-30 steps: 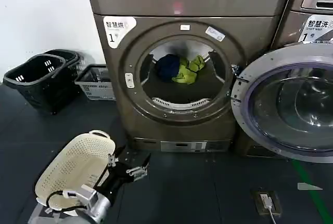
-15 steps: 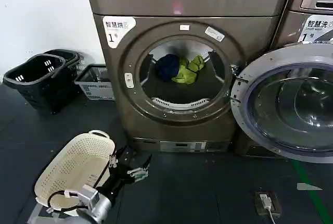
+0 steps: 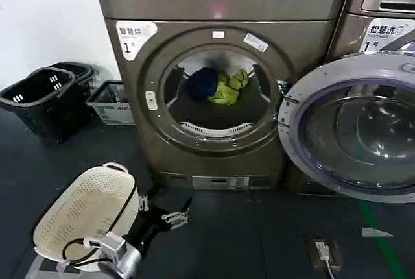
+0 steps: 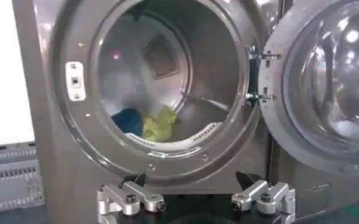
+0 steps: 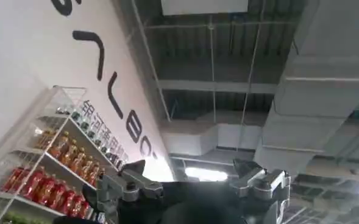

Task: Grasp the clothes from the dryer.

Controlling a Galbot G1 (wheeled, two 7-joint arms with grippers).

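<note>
at the lower left of the head view the left gripper (image 3: 163,208) hangs low over the dark floor (image 3: 259,240), its jaws apart and holding nothing, just beside a cream perforated laundry basket (image 3: 81,211). in the left wrist view the same gripper (image 4: 194,198) points at the dryer (image 4: 54,158) from outside the porthole, well short of the rim. the right gripper (image 5: 194,185) faces up toward a ceiling and a shelf of bottles, jaws apart and empty. farther back, at the centre of the head view, the dryer (image 3: 130,110) stands with its glass door (image 3: 350,130) swung open to the right. the clothes (image 3: 217,85), one dark navy piece touching one yellow-green piece, lie on the drum floor. judging by this, nothing is grasped yet: the reach into the drum, the closing and the lifting out all remain.
</note>
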